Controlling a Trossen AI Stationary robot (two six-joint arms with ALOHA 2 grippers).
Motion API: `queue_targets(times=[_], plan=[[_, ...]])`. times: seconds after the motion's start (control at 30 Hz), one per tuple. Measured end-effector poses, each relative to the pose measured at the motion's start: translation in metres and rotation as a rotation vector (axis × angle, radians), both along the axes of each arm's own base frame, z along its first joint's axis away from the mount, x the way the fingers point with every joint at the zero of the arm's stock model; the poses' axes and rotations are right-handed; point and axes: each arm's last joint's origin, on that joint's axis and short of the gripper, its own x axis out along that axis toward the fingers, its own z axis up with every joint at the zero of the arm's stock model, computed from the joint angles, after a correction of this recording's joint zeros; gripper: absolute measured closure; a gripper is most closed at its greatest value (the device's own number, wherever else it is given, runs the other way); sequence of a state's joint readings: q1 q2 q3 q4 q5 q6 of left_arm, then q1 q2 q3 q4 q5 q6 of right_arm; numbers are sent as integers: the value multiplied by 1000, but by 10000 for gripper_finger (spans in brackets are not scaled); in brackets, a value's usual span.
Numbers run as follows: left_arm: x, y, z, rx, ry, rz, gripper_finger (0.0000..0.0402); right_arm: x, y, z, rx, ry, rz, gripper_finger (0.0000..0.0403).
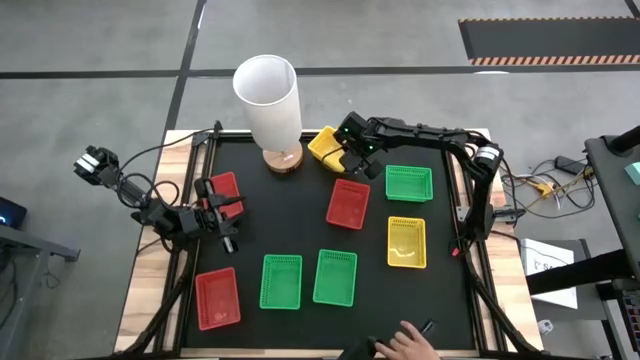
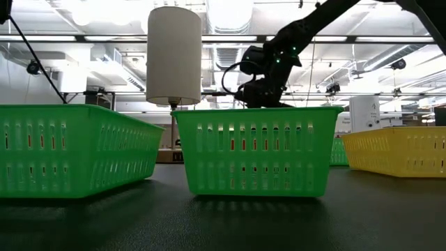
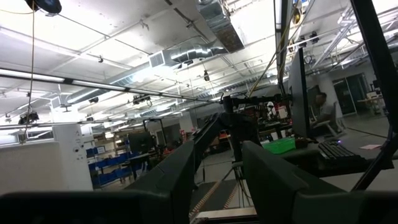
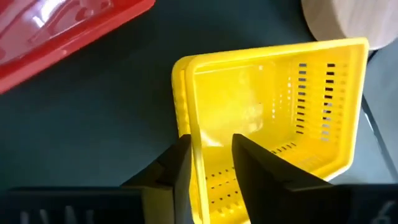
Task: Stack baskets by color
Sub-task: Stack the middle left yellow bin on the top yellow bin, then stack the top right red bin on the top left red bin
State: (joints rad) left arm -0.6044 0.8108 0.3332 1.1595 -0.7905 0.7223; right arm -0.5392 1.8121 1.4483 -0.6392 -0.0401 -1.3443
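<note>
A yellow basket (image 4: 273, 106) sits on its bottom on the black mat at the far side, beside the lamp's wooden base (image 4: 348, 25); its rim looks doubled, as if two are nested. My right gripper (image 4: 211, 168) (image 1: 352, 152) is open astride its wall, slanting down. Another yellow basket (image 1: 407, 242), red baskets (image 1: 347, 203) (image 1: 217, 298) (image 1: 222, 185) and green baskets (image 1: 281, 281) (image 1: 335, 277) (image 1: 409, 183) lie singly on the mat. My left gripper (image 1: 226, 228) (image 3: 217, 186) is open and empty at the left, pointing up over the far-left red basket. My right gripper stands with one finger (image 4: 171, 174) outside and one (image 4: 261, 174) inside the yellow basket's short wall (image 4: 200, 155), coming from above at a slant. A gap shows beside the inner finger. The outer finger is close against the rim; whether it touches cannot be told.
A tall white cylinder (image 1: 268, 95) on a round wooden base (image 1: 283, 160) stands at the far middle, next to the yellow basket. A person's hand (image 1: 408, 340) rests at the table's near edge. Bare mat lies in the middle, between the rows of baskets.
</note>
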Motion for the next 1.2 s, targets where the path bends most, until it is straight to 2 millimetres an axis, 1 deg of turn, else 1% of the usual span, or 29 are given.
queue_targets(times=[0.17, 0.3, 0.43, 0.6, 0.8, 0.97, 1.1, 1.2], plan=[[0, 0, 0, 0, 0, 0, 281, -1, 4, 7, -41, 11, -38, 278], [0, 0, 0, 0, 0, 0, 281, -1, 14, 18, -48, 4, -18, 276], [0, 0, 0, 0, 0, 0, 281, -4, 26, 30, -43, -3, -19, 282], [0, 0, 0, -1, -1, -1, 281, -5, 46, 49, 36, -82, -175, 306], [1, -1, -1, 1, 6, -2, 281, -8, 84, 76, 209, -203, -424, 349], [3, -2, -2, 3, 9, -2, 281, -12, 129, 93, 348, -219, -469, 376], [3, -2, -1, -2, 5, -4, 281, -15, 168, 101, 435, -207, -477, 391], [4, -3, -1, -2, 6, -4, 281, -14, 194, 103, 506, -207, -520, 394]])
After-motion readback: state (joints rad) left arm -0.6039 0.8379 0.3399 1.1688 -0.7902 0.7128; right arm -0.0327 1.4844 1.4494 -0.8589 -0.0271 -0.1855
